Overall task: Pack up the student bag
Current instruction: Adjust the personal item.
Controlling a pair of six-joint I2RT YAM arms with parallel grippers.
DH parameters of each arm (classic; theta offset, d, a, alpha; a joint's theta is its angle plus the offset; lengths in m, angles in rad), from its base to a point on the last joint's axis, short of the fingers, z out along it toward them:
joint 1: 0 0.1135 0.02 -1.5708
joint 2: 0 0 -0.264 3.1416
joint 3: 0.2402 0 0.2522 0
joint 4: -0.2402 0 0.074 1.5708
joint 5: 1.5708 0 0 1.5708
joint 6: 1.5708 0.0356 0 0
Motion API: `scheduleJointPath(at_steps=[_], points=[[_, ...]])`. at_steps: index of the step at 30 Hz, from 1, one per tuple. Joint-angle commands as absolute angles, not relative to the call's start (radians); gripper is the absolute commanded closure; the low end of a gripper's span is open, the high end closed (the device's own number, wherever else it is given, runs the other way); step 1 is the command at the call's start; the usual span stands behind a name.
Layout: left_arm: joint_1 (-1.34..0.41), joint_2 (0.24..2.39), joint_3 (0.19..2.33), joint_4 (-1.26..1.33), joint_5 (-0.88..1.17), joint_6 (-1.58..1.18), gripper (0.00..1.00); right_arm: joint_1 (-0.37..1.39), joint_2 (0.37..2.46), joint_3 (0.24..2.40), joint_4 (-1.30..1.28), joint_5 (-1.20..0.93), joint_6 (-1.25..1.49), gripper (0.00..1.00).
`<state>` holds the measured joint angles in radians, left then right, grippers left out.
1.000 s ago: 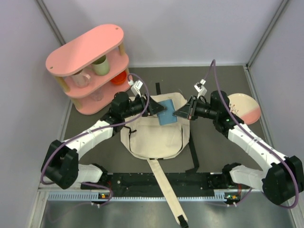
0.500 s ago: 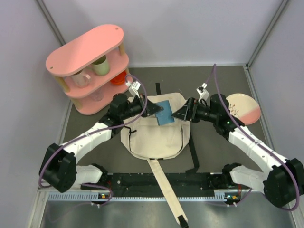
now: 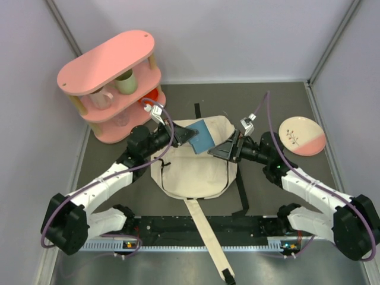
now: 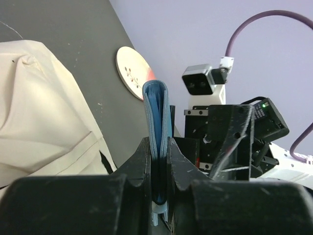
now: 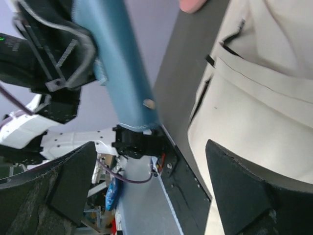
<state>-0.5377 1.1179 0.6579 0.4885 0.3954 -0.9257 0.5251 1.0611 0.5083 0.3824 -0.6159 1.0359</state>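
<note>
Pale walls box in a dark grey table, and your bag (image 3: 193, 169) lies flat in the middle of it, between the two arms, with one long cream strap trailing over the near edge. Your left gripper (image 3: 187, 135) is clamped on a blue book (image 3: 203, 135), holding it tilted above the far part of the bag. From the left wrist you see the book (image 4: 157, 112) standing on edge, pinched tight between the two fingers (image 4: 142, 156), with the bag's cream canvas (image 4: 39, 112) off to the left and the plate (image 4: 132, 71) beyond it. Your right gripper (image 3: 218, 148) faces the book from the other side, near it, with its fingers spread wide and nothing between them. The right wrist view shows both fingers (image 5: 63, 186) well apart, the book's lower corner (image 5: 122, 83) just ahead of them, and the bag (image 5: 264, 88) to the right. A pink shelf (image 3: 113, 65) stands at the far left holding a green cup (image 3: 124, 82), a clear mug (image 3: 102, 98) and an orange bowl (image 3: 149, 97). The plate (image 3: 303, 135) sits on the mat at the far right, well apart from the bag.
</note>
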Motion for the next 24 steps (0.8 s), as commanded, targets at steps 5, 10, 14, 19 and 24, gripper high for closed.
scheduleJointPath(at_steps=[5,10,14,19,24], points=[[-0.538,1.158,0.649,0.678,0.460,-1.003,1.00,0.551,1.112,0.537,0.614,-0.586,1.118,0.09],[-0.538,1.175,0.664,0.695,0.520,-1.008,1.00,0.549,1.196,0.531,0.777,-0.604,1.166,0.13],[-0.538,1.198,0.663,0.713,0.546,-1.014,1.00,0.551,1.247,0.537,0.909,-0.627,1.222,0.32],[-0.538,1.206,0.652,0.718,0.548,-1.020,1.00,0.549,1.276,0.529,1.028,-0.650,1.272,0.59],[-0.538,1.207,0.663,0.689,0.540,-0.996,0.95,0.549,1.261,0.505,1.013,-0.652,1.266,1.00]])
